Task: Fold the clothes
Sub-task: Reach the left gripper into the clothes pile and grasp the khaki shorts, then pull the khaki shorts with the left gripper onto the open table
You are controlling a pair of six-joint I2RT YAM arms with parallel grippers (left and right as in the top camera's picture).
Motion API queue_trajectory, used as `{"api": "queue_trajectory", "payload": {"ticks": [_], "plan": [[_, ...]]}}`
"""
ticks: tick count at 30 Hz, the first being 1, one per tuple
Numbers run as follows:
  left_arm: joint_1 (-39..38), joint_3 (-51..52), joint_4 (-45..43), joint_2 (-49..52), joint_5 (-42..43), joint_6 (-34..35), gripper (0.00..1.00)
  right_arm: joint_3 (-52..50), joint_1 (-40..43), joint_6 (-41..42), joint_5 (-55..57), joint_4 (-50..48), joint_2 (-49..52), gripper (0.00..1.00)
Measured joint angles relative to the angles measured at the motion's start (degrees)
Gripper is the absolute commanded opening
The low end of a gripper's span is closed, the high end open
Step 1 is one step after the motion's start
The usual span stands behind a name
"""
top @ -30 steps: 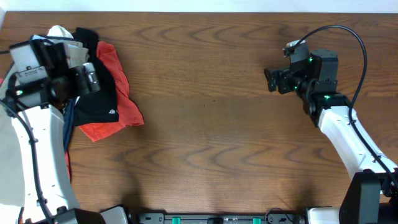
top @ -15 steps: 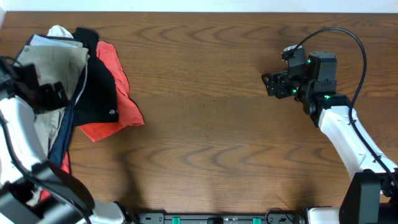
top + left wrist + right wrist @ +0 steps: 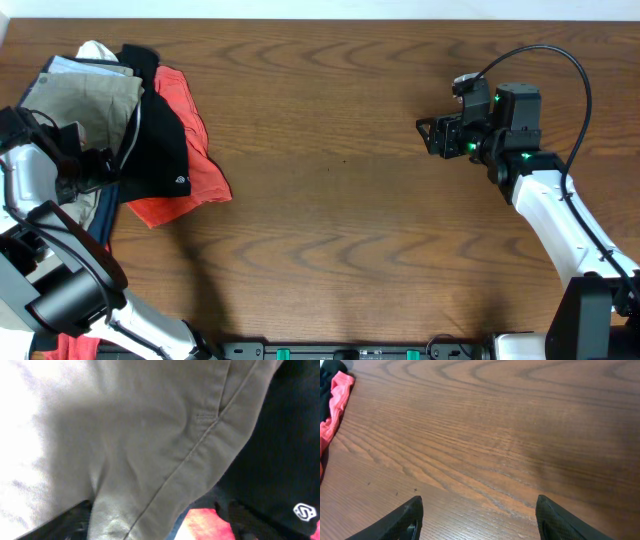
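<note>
The khaki-beige shorts [image 3: 85, 100] lie bunched in a pile of clothes at the table's far left. In the left wrist view they [image 3: 150, 435] fill most of the frame, with a seam running diagonally. My left gripper [image 3: 88, 165] is at the pile's left side, low over the shorts. Its jaws stand wide apart [image 3: 155, 520] with a fold of khaki fabric between them. My right gripper [image 3: 430, 135] is open and empty above bare wood at the right [image 3: 477, 515], far from the pile.
A black garment [image 3: 160, 145] and a red one [image 3: 190, 175] lie under and beside the shorts; both show in the left wrist view, black [image 3: 270, 450] and red [image 3: 205, 527]. A white item [image 3: 95, 50] lies at the pile's back. The wooden table [image 3: 340, 220] spreads between the arms.
My left arm has swung off the top of the pile toward the left edge and come down onto the khaki shorts. My right gripper has shifted slightly left.
</note>
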State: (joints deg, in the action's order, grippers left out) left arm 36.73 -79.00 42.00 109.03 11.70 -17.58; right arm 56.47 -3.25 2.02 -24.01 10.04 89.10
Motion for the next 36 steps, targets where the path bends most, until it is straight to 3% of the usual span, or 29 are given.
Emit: {"api": "queue_trajectory", "payload": {"ticks": [5,10,13,17,27,36], "plan": [[0.0,0.0,-0.7,0.3,0.0,-0.3,0.58,0.0,0.0,0.3,0.0,0.0,0.0,0.70],[0.0,0.0,-1.5,0.3,0.0,-0.2,0.35,0.0,0.0,0.3,0.1,0.4,0.0,0.70],[0.0,0.0,-2.5,0.3,0.0,0.0,0.29,0.0,0.0,0.3,0.1,0.9,0.0,0.70],[0.0,0.0,-4.8,0.3,0.2,1.5,0.06,0.0,0.0,0.3,0.2,0.9,0.0,0.70],[-1.0,0.0,-5.0,-1.7,-0.2,3.0,0.06,0.0,0.0,0.4,0.6,0.9,0.0,0.65],[-10.9,-2.6,-2.6,-19.8,2.1,6.1,0.06,0.1,0.4,2.6,1.1,-4.7,-0.2,0.61]]}}
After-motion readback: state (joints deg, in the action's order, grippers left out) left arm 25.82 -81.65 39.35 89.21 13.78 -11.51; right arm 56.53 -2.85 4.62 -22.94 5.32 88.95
